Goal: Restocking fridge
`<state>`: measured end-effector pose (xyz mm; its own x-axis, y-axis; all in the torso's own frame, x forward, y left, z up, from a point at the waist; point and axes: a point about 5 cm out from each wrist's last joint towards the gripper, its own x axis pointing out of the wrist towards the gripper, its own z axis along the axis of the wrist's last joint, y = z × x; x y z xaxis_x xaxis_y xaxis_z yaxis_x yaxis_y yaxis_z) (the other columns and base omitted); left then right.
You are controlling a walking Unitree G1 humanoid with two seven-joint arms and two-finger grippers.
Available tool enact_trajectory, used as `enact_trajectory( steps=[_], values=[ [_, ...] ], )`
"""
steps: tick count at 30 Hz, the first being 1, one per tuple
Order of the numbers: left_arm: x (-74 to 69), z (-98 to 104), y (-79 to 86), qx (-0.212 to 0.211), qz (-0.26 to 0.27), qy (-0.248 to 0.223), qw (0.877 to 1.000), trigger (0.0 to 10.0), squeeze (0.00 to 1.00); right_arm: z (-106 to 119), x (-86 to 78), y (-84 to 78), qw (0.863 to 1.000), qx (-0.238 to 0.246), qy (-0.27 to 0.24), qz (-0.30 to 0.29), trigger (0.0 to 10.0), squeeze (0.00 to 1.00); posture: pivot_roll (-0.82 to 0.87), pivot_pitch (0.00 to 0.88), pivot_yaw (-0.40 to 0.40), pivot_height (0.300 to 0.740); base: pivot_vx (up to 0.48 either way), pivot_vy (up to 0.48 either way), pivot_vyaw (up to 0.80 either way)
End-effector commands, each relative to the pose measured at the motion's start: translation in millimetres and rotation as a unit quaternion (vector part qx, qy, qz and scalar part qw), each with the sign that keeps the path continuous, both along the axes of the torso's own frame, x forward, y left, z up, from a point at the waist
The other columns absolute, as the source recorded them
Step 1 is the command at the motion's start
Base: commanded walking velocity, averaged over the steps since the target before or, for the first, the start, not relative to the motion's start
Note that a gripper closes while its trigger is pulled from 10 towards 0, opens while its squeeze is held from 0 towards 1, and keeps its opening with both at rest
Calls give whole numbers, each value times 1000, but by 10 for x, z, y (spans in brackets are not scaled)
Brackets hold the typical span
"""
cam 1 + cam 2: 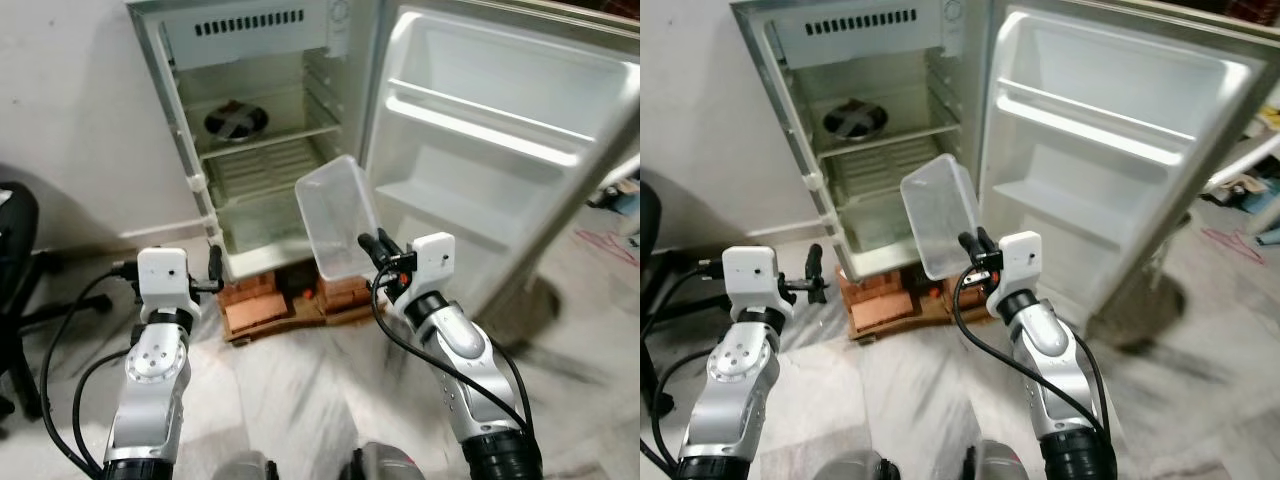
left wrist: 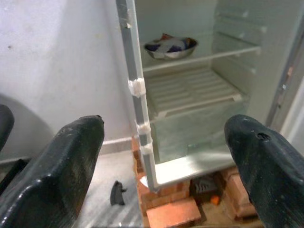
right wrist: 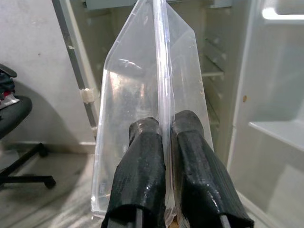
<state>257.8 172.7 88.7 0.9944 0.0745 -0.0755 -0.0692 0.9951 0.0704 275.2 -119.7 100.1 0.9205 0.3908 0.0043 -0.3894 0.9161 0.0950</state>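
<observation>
The fridge stands open ahead of both grippers against a pale wall, raised on a stack of bricks, its wide door swung out beyond the right gripper's far side with white door shelves moulded into it. Inside the cabinet, a wire shelf carries a metal bowl with something dark and pale in it, and below that lies a ribbed white tray. A black office chair sits off to the left gripper's outer side on the marbled floor. The clear plastic container, empty and tilted on edge, is held up just above the right gripper and in front of the fridge's lower opening; the two black fingers are closed tight on its thin wall, one on each face. The left gripper is raised before the fridge's left edge with its jaws spread wide and nothing between them. A small dark scrap lies on the floor beneath that gap.
</observation>
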Motion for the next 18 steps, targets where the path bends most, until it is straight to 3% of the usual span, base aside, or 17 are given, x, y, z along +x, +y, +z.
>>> enact_trajectory(
  steps=[1, 6, 10, 13, 18],
  values=[
    [-12, -8, -13, 2, -4, 2, 1000, 10000, 0, 22, 4, -35, 1000, 3, -4, -7, 10000, 0, 60, 62, -28, 740, 307, 368, 0],
    [-9, 7, 0, 8, -2, -1, 1000, 10000, 0, 21, 11, -41, 1000, 5, -4, -10, 10000, 0, 60, 63, -27, 740, 246, 352, 0],
    [-32, 31, 24, 13, 4, -9, 1000, 10000, 0, 29, 17, -62, 1000, 4, -7, -19, 10000, 0, 63, 64, -26, 740, 0, 0, 0],
    [-189, 4, 85, 6, -9, -3, 1000, 10000, 0, 75, -29, -229, 998, -9, -28, -51, 10000, 0, 68, 67, -23, 740, 0, 0, 0],
    [-327, -35, 140, 6, -16, 5, 1000, 10000, 0, 31, -143, -418, 997, -15, -16, -72, 10000, 0, 62, 72, -23, 740, 0, 0, 0]
  ],
)
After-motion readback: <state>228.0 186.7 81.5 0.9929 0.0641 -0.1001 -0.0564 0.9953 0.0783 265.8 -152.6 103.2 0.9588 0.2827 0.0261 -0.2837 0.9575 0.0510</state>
